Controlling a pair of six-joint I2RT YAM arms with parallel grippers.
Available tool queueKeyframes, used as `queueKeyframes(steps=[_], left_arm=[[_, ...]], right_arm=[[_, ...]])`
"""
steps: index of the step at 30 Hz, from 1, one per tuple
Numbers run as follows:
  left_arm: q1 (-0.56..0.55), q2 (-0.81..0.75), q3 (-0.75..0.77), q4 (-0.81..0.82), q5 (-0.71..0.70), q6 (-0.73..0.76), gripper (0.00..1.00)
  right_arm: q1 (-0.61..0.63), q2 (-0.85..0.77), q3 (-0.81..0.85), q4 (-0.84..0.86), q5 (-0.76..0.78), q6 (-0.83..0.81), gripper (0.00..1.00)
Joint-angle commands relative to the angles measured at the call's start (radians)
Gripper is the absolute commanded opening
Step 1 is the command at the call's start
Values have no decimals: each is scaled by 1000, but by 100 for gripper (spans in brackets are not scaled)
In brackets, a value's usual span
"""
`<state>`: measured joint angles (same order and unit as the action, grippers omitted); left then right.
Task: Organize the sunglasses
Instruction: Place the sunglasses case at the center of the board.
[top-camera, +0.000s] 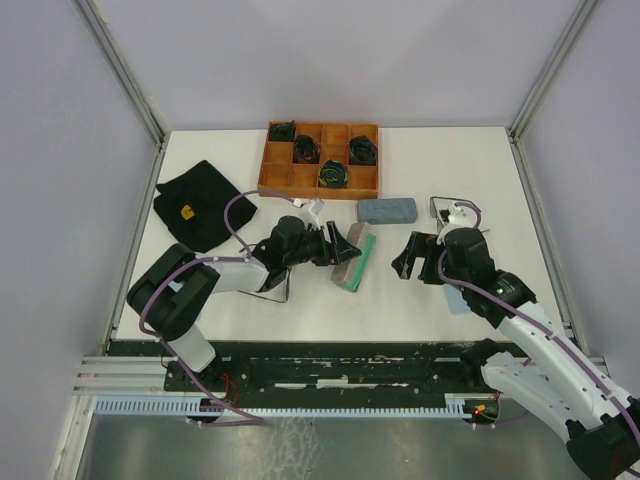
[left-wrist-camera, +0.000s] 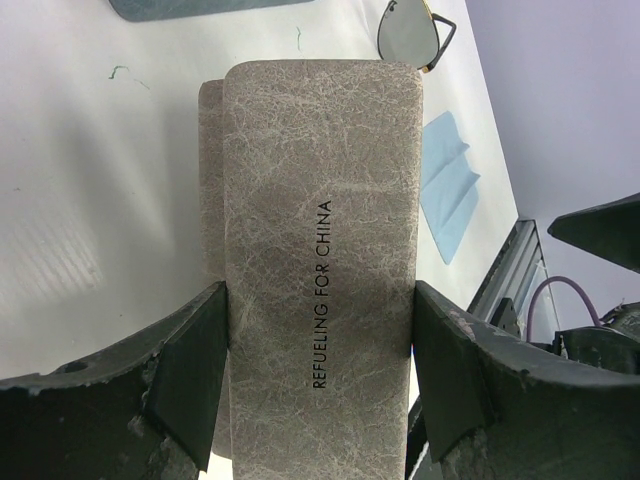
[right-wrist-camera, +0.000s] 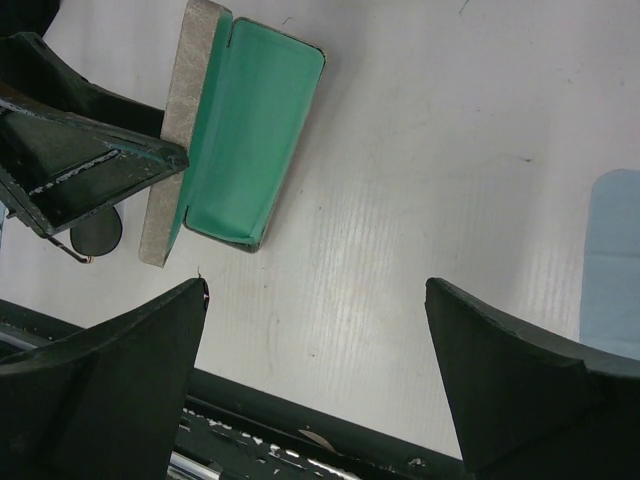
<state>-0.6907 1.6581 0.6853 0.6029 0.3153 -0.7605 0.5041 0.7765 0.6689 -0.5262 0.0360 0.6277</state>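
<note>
The open grey case (left-wrist-camera: 320, 150), long axis one to seven o'clock from above, sits clamped in my left gripper (left-wrist-camera: 318, 300). My right gripper (right-wrist-camera: 317, 290) hangs wide and empty. One pair of sunglasses (left-wrist-camera: 408, 32) lies at its twelve o'clock, nearer that arm. The second pair (right-wrist-camera: 97, 232) is mostly hidden under my left arm (top-camera: 230, 272).

A white table (top-camera: 390, 310) fills the middle. Plain pale lilac-grey walls (top-camera: 340, 50) close it in behind and on both sides, with a metal post (top-camera: 122, 70) rising at each back corner. Along its near edge runs a dark rail (top-camera: 330, 368); beyond that lies a grey brushed-metal floor (top-camera: 300, 450)
</note>
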Motion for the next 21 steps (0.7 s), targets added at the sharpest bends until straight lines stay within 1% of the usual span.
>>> queueKeyframes(steps=[1,5,7,16,21], left_arm=[[2,9,-32,62,14,-28,51],[12,0,-45,57,8,-24,61],[18,-1,-50,55,9,-22,68],[29,-11,-56,29,5,0,80],[32,-9,-56,14,1,10,83]], right_arm=[[3,4,-6,54,-14,6,99],[3,4,-9,55,-19,4,99],[3,3,-12,55,-19,3,99],[4,-5,-14,45,-13,-7,99],[3,-8,-10,36,-6,-15,99]])
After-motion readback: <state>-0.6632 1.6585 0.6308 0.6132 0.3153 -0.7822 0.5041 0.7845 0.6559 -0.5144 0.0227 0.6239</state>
